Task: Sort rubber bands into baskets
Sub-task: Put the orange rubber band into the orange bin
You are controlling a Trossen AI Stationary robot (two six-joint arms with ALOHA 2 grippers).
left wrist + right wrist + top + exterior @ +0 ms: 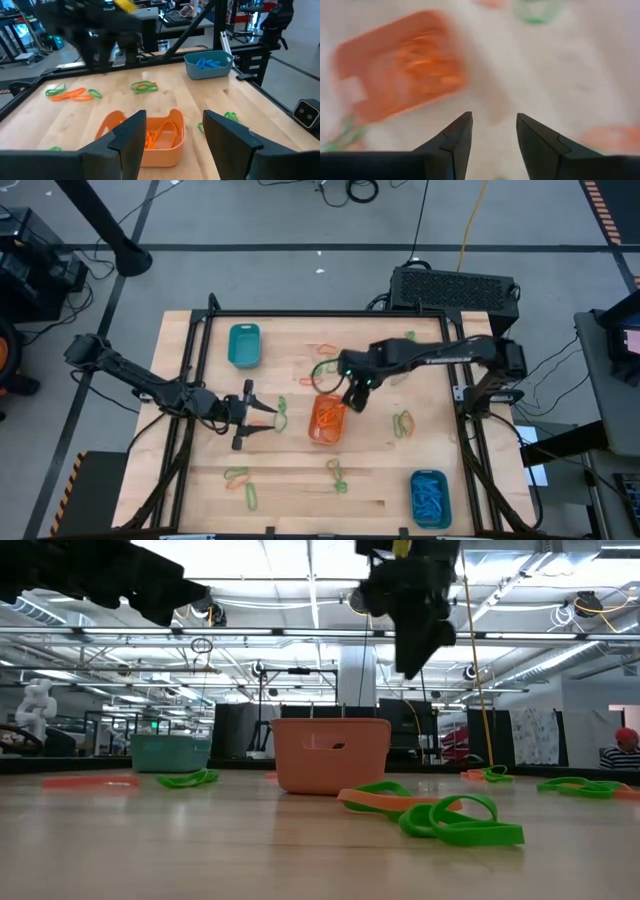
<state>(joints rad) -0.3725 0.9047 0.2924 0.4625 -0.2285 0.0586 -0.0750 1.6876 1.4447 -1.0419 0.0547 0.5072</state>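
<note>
Centrally on the wooden counter (290, 485) sits the orange basket (327, 418), holding orange bands (159, 134). A teal basket (243, 345) stands toward the far left of the counter, and a second teal basket (430, 498) at the near right corner is filled with blue bands (431, 494). Loose green and orange bands lie scattered about: a cluster (242, 478) near the front left, green bands with an orange one in front of the orange basket, more (403, 421) to its right, and others (322, 358) behind it. The right end effector (354, 399) hangs just above the orange basket's far right edge, its fingers (454, 137) parted with nothing between them. The left end effector (247, 417) is to the left of the orange basket, pointing toward it, its fingers (131, 135) spread wide and empty, with a green band (281, 411) just beyond its tips.
</note>
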